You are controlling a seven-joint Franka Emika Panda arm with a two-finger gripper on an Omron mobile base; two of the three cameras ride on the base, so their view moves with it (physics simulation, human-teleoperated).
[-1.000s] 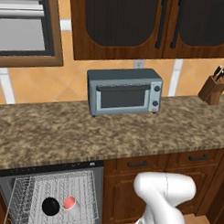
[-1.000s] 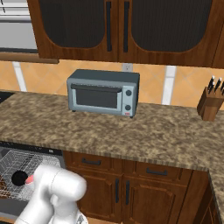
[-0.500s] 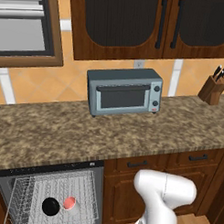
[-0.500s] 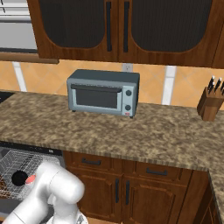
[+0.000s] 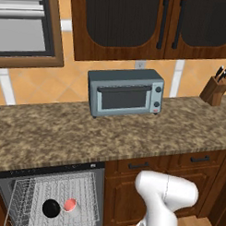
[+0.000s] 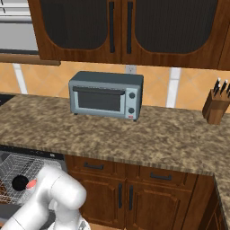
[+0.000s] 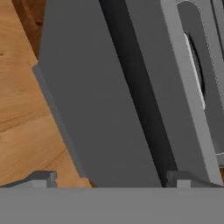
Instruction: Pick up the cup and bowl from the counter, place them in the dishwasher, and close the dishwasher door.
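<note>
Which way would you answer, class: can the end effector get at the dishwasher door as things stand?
Probably yes. In the hand view the dishwasher door lies directly ahead of the open end effector, with nothing between them.

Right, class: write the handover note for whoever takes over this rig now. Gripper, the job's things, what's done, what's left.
Gripper: down by the dishwasher door, fingertips apart, nothing between them; open.
Cup and bowl: side by side in the dishwasher rack, cup to the right of the bowl.
Counter: carries a toaster oven and knife block.
Done: both items loaded.
Left: close the door.
</note>
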